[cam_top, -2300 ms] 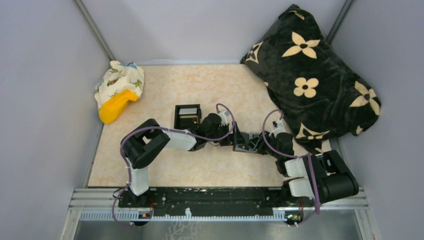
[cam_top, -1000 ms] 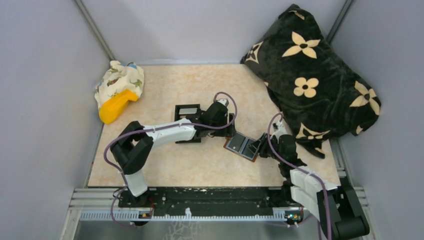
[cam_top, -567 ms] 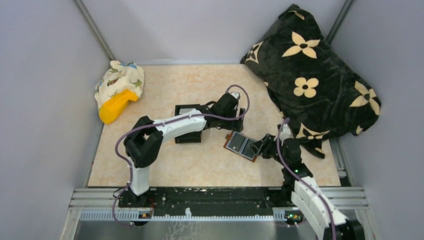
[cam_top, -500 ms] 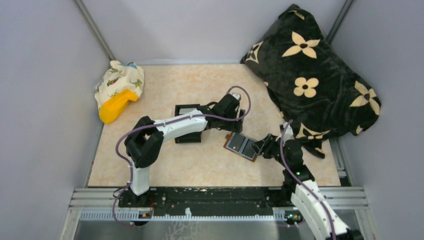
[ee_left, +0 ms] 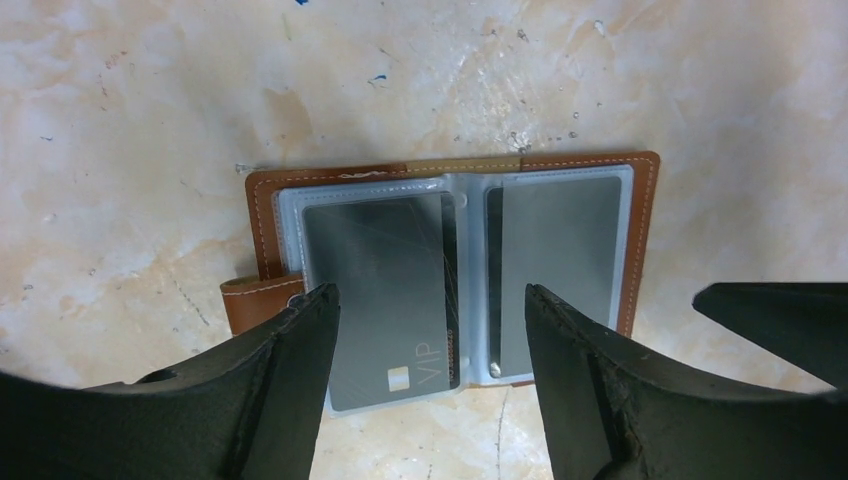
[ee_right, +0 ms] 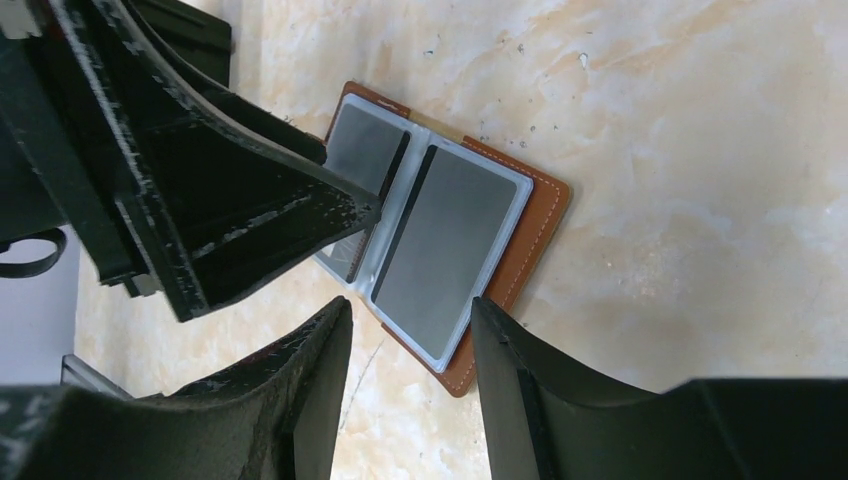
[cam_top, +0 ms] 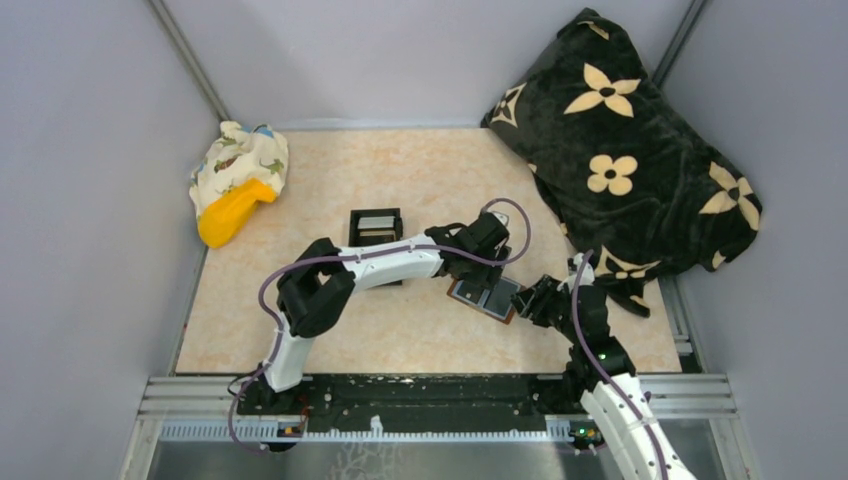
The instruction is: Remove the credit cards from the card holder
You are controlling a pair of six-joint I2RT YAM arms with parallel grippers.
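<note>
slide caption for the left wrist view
Open left gripper above the unfolded card holder on the marbled table, two grey cards in its clear sleeves, one marked VIP.

Left end effector [cam_top: 489, 258] reaches rightward, right end effector [cam_top: 531, 298] forward-left, tips near each other, both jaws spread, empty.

Overhead camera looks down from behind; both wrist cameras, close, share the card holder [ee_left: 450, 270].

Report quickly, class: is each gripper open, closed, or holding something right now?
Left gripper: open, holding nothing, above the open card holder.
Right gripper: open, holding nothing, near the card holder.
</note>
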